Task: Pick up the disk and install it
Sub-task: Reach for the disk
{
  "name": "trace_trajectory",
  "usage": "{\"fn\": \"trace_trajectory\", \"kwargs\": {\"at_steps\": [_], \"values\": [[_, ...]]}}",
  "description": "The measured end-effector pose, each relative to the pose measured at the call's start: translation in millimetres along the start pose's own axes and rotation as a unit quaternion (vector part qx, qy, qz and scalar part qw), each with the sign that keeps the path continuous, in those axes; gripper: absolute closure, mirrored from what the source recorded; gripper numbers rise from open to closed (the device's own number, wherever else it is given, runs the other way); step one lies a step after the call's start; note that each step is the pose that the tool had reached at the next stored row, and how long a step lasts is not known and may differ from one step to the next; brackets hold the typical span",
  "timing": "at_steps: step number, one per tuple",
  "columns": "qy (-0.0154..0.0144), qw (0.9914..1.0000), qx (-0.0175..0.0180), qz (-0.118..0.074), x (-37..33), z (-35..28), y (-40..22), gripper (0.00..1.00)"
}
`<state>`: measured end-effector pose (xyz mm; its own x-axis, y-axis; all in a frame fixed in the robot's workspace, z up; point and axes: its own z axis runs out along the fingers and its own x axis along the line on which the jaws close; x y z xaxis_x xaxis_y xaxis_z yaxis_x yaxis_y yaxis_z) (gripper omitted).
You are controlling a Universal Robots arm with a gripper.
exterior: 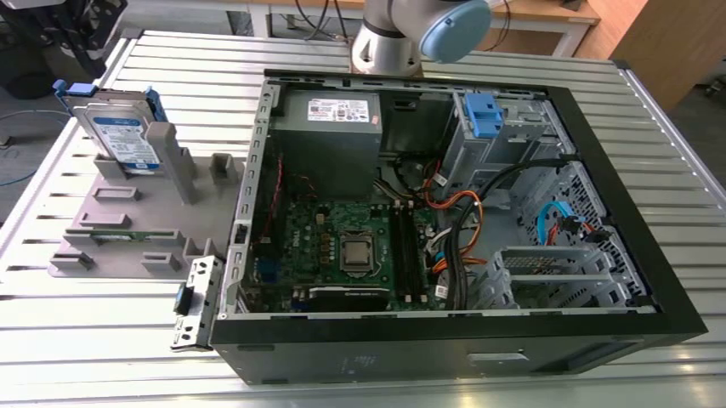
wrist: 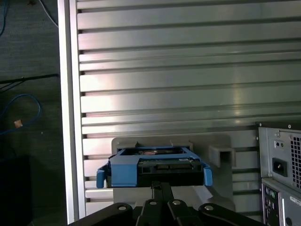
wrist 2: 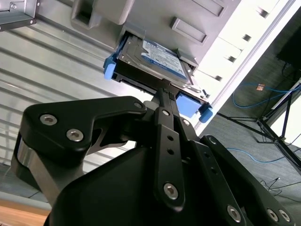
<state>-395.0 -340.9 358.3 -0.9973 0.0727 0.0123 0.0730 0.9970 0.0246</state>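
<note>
Pictured in both wrist views with the end effector (wrist: 162, 187) pressed together and empty, pointed at the disk (wrist: 153, 167) ahead. In the exterior view, stands on edge in a grey rack (exterior: 136, 212) on the slatted surface (exterior: 91, 340), just beside the open computer case (exterior: 454, 357) and close to the end effector. Could likely slip or twist if gripped by the blue plastic frame alone. Could jam if lifted askew, or snag loose cables (exterior: 451, 204) inside the case.

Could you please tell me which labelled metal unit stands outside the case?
The disk, upright in the grey holder; the power supply sits inside the case.
</note>
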Motion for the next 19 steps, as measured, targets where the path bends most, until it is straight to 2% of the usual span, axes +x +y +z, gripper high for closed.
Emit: {"fn": "trace_trajectory", "kwargs": {"at_steps": [10,19], "values": [[0.0006,1.0,0.001,0.0,0.5,1.8,0.0,0.89],[0.0008,1.0,0.001,0.0,1.4,6.4,-0.4,0.89]]}}
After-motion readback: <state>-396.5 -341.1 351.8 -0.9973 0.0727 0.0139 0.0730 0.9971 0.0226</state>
